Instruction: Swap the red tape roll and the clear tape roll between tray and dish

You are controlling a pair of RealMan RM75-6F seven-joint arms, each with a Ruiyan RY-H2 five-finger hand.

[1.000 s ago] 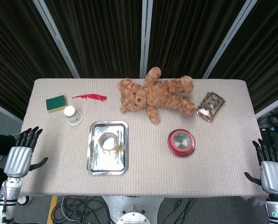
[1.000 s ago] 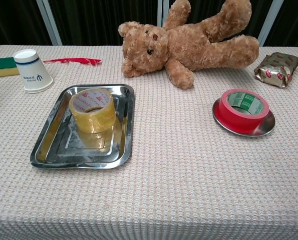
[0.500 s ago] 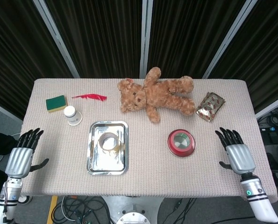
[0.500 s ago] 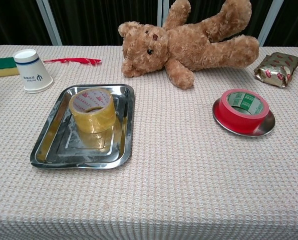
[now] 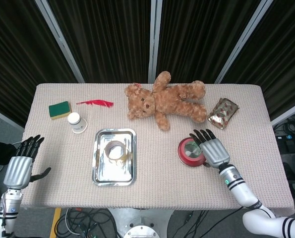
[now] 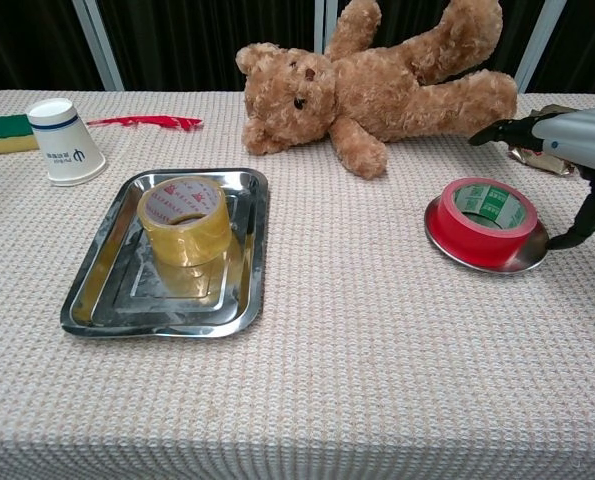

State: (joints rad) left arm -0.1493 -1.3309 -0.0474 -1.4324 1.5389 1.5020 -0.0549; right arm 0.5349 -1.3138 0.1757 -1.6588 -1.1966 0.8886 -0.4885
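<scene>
Off the near left corner of the table [image 5: 152, 191], the left robot hand [image 5: 19, 168] hangs outside the edge with its fingers spread and nothing in them, much where it was a second ago. It has taken no part in the work so far.

Toward the near right, the right robot hand [image 5: 212, 150] has made the real move. A second ago it sat past the near right corner; half a second ago it was just inside the right edge; now it hovers beside the dish [image 6: 530, 258], fingers apart and empty. From the chest view, the fingers reach over the far side of the red tape roll [image 6: 487, 218] while the thumb drops by the dish's right rim. I cannot tell whether anything touches yet.

Neither roll has shifted. The red tape roll lies flat in the dish, right of centre, and the clear tape roll [image 6: 184, 219] stands in the tray [image 6: 247, 290], left of centre. So the swap is not begun; this looks like the reach before a first grasp, and the fingers must close across the red roll without dragging the shallow dish.

Farther back lie the paper cup [image 6: 65, 142], the sponge [image 6: 9, 133] and the red feather [image 6: 142, 122] toward the far left corner, the teddy bear [image 6: 387, 85] at the far edge, and a foil packet [image 5: 223, 113] toward the far right.
</scene>
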